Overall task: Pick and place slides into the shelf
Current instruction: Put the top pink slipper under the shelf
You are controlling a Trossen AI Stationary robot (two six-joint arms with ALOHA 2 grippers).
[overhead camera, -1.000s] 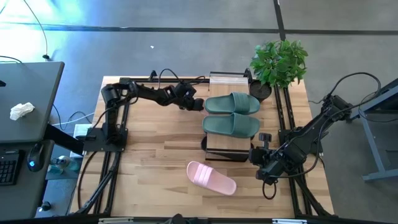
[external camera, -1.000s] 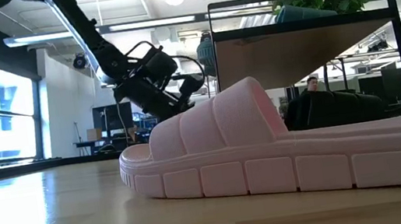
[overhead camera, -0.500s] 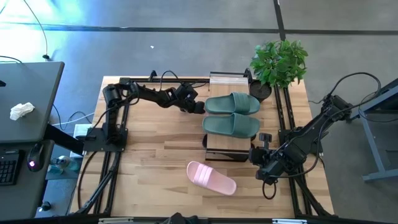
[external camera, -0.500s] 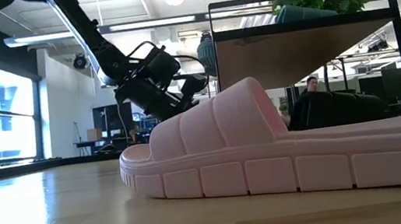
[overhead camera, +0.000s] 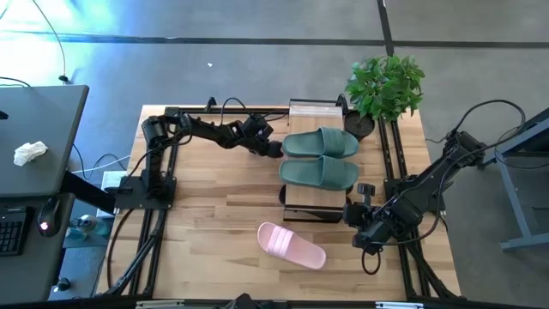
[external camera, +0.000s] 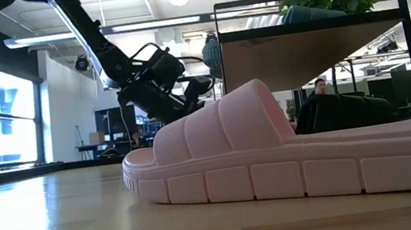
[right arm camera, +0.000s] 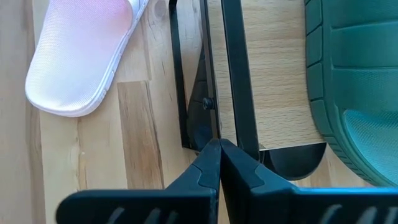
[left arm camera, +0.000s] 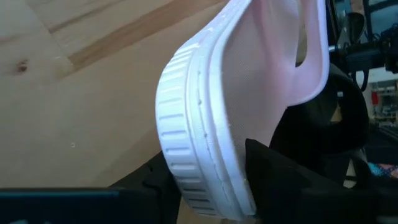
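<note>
My left gripper (overhead camera: 273, 147), jaws part-open around a pink slide (left arm camera: 205, 124), sits beside the shelf (overhead camera: 313, 202); green slides (overhead camera: 319, 159) placed, another pink slide (overhead camera: 292, 245) remains.

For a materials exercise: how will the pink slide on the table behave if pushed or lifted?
The pink slide probably lifts light and bendy: thick, foam-like ribbed sole. Lying flat on the table, it should skid, not roll or tip.
</note>
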